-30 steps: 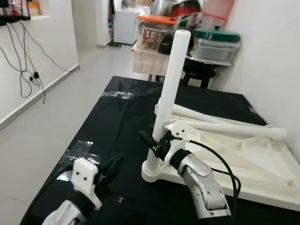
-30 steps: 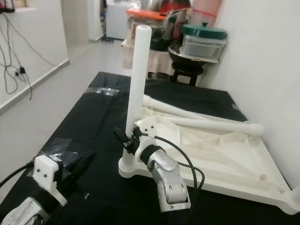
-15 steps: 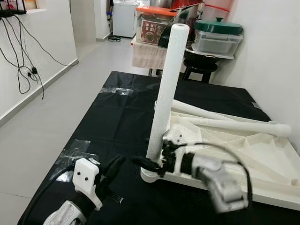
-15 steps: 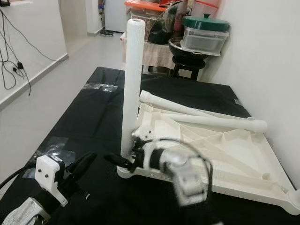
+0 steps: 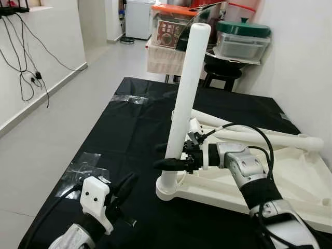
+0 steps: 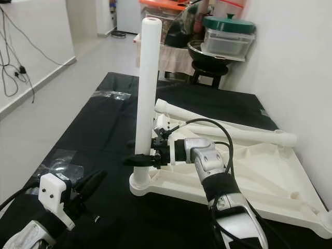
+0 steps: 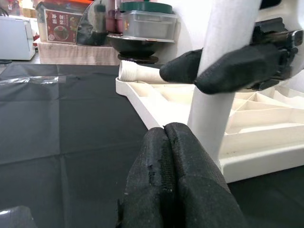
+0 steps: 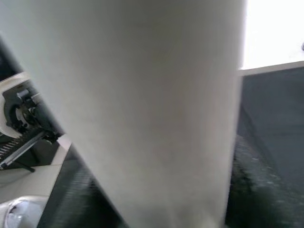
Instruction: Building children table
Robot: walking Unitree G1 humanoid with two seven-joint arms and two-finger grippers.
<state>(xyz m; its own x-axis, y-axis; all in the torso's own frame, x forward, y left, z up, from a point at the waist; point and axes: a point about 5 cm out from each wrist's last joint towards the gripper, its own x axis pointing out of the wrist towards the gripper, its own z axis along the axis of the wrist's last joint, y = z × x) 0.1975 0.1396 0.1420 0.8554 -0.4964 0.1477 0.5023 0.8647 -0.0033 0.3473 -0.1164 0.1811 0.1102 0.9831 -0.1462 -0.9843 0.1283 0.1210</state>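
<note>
The white tabletop (image 5: 290, 176) of the children table lies upside down on the black sheet (image 5: 129, 129), toward the sheet's right edge. One white leg (image 5: 182, 109) stands upright in the socket at the tabletop's near left corner, leaning slightly. Two more legs (image 5: 259, 137) lie flat across the tabletop's far edge.

The right gripper (image 5: 168, 155) has its two black fingers around the lower part of the standing leg, one finger on each side; in the left wrist view they press against the leg, so it is pinching it. The left gripper (image 7: 173, 166) is low over the near left part of the sheet, its fingers pressed together and holding nothing.

The step in hand seems to be seating or screwing this leg into its socket. To do it well, the right gripper should keep the leg straight over the socket and turn it without pushing sideways, because the lean could cross the thread. The tabletop may slide on the smooth sheet, so the left gripper could press on the corner near the socket to steady it.
</note>
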